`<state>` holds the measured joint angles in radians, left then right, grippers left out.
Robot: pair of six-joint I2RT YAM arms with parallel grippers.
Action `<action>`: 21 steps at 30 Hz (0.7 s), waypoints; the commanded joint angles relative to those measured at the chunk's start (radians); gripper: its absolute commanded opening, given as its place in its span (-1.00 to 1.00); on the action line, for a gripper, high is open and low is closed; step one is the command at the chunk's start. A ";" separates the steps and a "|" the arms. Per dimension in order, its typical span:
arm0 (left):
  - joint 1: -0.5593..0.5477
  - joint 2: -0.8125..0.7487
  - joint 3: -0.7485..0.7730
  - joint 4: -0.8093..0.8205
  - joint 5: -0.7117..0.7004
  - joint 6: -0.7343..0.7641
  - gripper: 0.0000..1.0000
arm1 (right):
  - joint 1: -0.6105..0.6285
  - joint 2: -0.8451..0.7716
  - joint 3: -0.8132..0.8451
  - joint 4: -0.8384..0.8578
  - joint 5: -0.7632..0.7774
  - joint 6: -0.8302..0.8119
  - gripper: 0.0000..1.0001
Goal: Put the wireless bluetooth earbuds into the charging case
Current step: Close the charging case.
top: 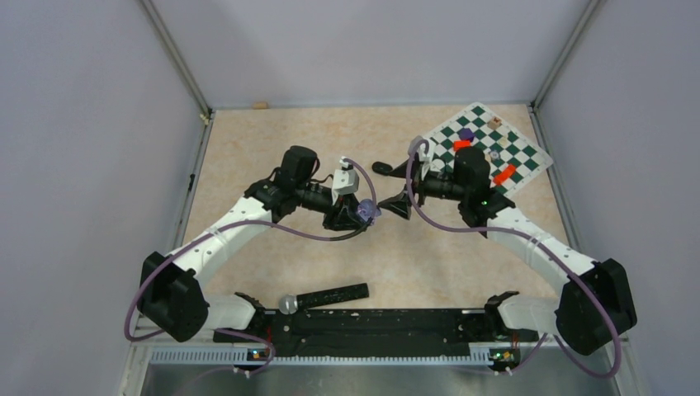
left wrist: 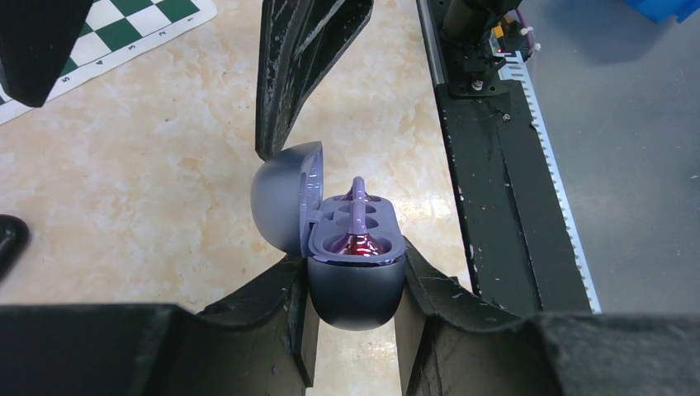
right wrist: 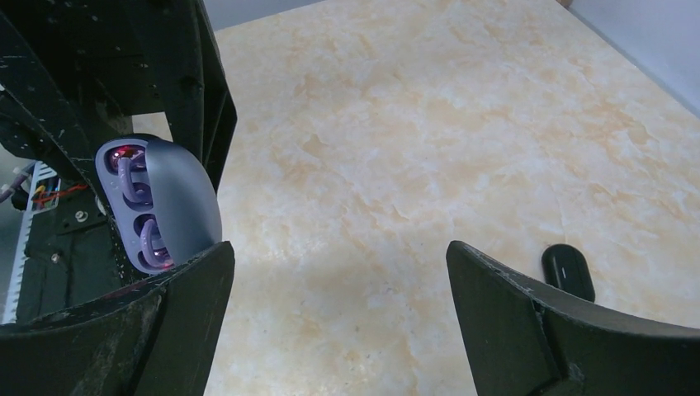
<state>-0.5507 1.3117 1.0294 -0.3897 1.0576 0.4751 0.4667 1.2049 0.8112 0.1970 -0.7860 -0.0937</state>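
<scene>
At mid-table in the top view, the left gripper (top: 353, 216) is clamped on an open oval lilac-grey charging case (top: 366, 211). The right gripper (top: 393, 188) is just right of it, jaws wide apart. A green-and-white chessboard mat (top: 524, 157) bearing coloured blocks (top: 503, 175) lies far right. A black rod with a silvery end (top: 326, 297) lies by the near base rail (top: 371, 323).

From the left wrist, a pale lilac earbud (left wrist: 358, 216) sits in the case's wells, with one right-arm finger (left wrist: 289, 91) just above the lid.

From the right wrist, a small black oval case (right wrist: 568, 271) lies on the beige tabletop (right wrist: 413, 124).
</scene>
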 commanded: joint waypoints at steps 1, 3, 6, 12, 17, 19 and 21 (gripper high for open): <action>-0.006 -0.025 0.024 0.023 0.029 0.020 -0.90 | 0.019 0.014 -0.008 0.037 -0.007 -0.016 0.97; -0.005 -0.026 0.023 0.022 0.030 0.021 -0.90 | 0.025 0.017 -0.007 0.032 -0.017 -0.022 0.98; -0.005 -0.027 0.021 0.022 0.027 0.023 -0.90 | 0.028 0.013 -0.009 0.033 -0.053 -0.026 0.98; -0.005 -0.023 0.021 0.022 0.027 0.023 -0.90 | 0.027 -0.008 -0.017 0.042 -0.133 -0.028 0.98; -0.005 -0.022 0.021 0.023 0.026 0.024 -0.90 | 0.027 -0.026 -0.025 0.049 -0.185 -0.028 0.98; -0.005 -0.021 0.022 0.023 0.026 0.024 -0.90 | 0.028 -0.038 -0.024 0.051 -0.203 -0.024 0.98; -0.005 -0.020 0.021 0.023 0.025 0.025 -0.90 | 0.028 -0.056 -0.025 0.062 -0.208 -0.013 0.98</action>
<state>-0.5526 1.3117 1.0294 -0.3969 1.0641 0.4793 0.4835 1.2068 0.7834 0.1997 -0.9298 -0.1112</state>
